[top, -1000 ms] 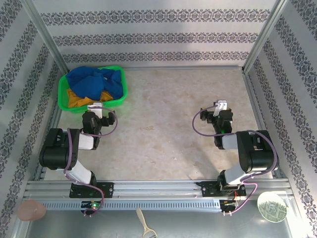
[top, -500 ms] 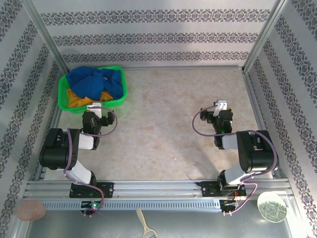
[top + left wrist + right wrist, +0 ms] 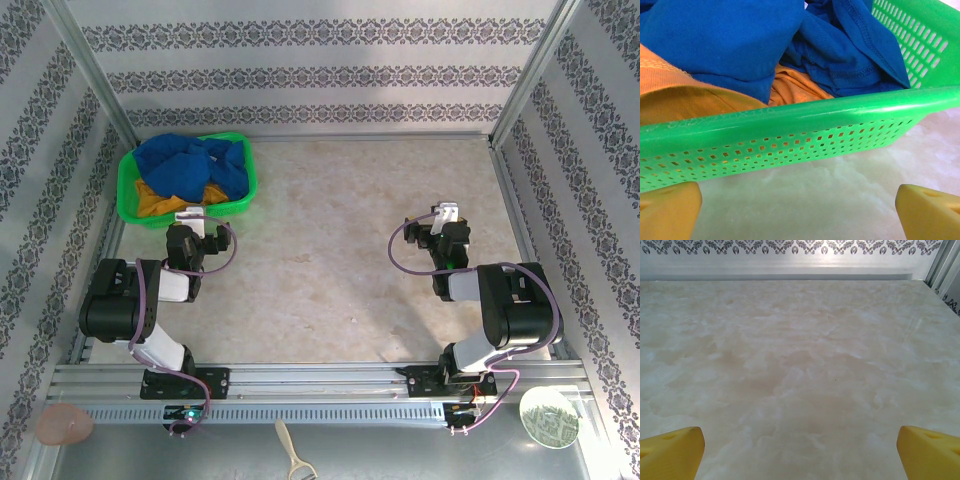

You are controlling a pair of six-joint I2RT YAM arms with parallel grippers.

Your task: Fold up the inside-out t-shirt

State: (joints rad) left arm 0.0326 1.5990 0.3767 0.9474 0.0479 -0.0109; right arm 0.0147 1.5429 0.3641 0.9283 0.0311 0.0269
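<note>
The royal-blue t-shirt [image 3: 190, 163] lies crumpled in a green basket [image 3: 128, 205] at the table's back left, on top of an orange-yellow garment [image 3: 157, 203]. In the left wrist view the blue t-shirt [image 3: 730, 40] fills the basket behind its perforated wall [image 3: 790, 135]. My left gripper [image 3: 193, 216] rests just in front of the basket's near side, open, with nothing between its yellow fingertips [image 3: 667, 210]. My right gripper [image 3: 447, 214] sits open over bare table on the right, yellow fingertips [image 3: 670, 450] wide apart and empty.
Marble-look tabletop [image 3: 340, 220] is ringed by patterned walls and metal posts. The back wall rail [image 3: 790, 276] runs ahead of the right gripper. Below the front rail lie a round plate [image 3: 548, 416], a pinkish object [image 3: 65, 424] and a brush handle [image 3: 292, 455].
</note>
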